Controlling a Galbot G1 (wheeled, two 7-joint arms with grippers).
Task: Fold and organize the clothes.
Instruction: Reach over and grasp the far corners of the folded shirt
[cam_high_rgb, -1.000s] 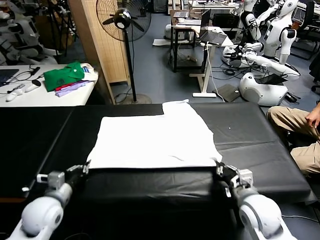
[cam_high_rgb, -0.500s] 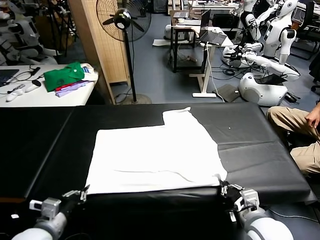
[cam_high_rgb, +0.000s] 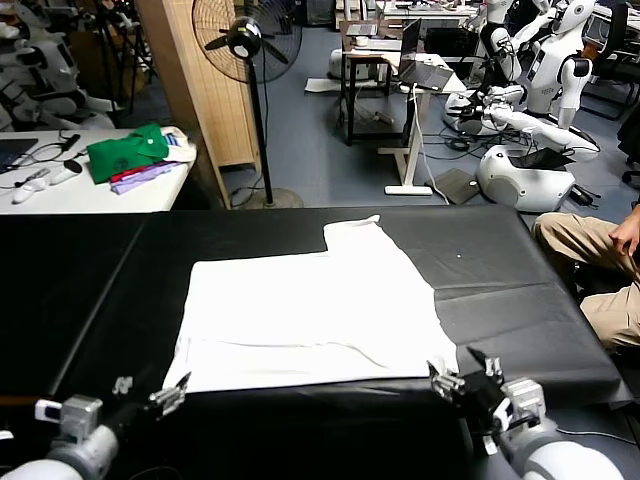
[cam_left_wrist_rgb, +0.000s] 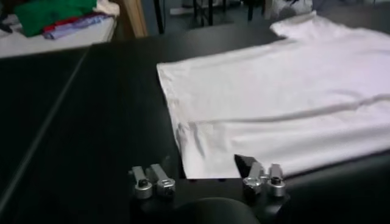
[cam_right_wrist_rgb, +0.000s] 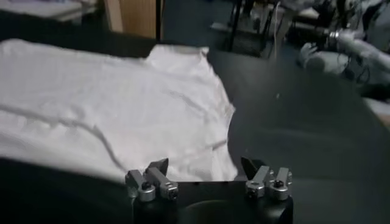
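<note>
White T-shirt lies flat mid tabletop, hem at left. My left gripper & right gripper sit off its near corners, both w/ fingers apart, empty.

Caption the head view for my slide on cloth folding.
White T-shirt flat on black table; open left gripper and right gripper at near corners.

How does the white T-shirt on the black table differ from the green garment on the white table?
The white T-shirt lies spread flat on the black table; the green garment sits bunched on the white table. The T-shirt lies alone, near the robot; the green garment rests among other cloths, farther off. Neither is held.
</note>
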